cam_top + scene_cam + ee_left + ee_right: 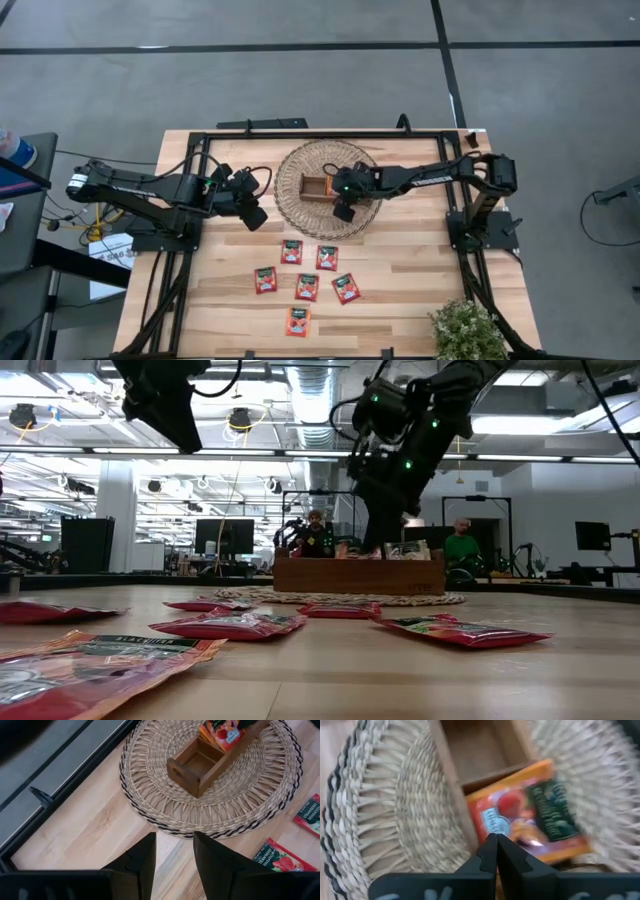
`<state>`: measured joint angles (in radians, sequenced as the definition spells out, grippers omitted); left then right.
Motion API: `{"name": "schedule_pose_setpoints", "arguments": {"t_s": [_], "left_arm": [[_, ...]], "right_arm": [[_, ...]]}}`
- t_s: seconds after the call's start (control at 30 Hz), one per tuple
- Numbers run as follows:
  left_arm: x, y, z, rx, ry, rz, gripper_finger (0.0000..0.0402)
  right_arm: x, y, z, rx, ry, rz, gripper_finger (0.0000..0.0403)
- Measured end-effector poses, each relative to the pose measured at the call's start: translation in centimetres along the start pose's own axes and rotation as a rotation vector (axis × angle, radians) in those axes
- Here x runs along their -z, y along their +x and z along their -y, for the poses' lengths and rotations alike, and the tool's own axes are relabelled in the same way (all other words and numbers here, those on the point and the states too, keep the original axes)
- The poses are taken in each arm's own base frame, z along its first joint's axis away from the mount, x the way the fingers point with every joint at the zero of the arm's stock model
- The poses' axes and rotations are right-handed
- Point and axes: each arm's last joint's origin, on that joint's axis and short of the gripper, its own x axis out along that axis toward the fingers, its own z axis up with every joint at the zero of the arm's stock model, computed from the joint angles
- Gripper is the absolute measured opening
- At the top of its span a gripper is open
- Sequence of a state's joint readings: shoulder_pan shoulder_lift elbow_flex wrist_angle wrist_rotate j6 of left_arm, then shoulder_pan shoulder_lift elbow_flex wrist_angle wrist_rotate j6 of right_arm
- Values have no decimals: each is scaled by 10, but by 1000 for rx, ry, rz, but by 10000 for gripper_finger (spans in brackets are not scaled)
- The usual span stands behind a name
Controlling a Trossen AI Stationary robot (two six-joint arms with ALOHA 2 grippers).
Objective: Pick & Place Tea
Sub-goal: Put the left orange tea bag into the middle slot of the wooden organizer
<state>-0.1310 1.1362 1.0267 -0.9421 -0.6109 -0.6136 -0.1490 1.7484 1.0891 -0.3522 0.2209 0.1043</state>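
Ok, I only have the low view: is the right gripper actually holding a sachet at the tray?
Observer: Yes. The right gripper looks shut on the edge of an orange sachet, right over the wooden tray.
Operator: How many are left on the table?
Observer: Six loose sachets, all in front of the woven mat.
Operator: And the left gripper?
Observer: The left gripper is open and empty, hovering over bare table beside the mat.

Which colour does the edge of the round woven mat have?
Dark, nearly black edge on the straw-coloured mat; left wrist view.
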Motion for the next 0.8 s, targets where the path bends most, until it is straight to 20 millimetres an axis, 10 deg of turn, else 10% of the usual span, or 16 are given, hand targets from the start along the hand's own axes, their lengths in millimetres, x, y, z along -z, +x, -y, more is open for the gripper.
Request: {"name": "schedule_pose_setpoints", "arguments": {"t_s": [0.8], "left_arm": [[-6, 0, 4, 41, 6, 44, 124]], "right_arm": [[-16, -10, 20, 64, -7, 49, 0]]}}
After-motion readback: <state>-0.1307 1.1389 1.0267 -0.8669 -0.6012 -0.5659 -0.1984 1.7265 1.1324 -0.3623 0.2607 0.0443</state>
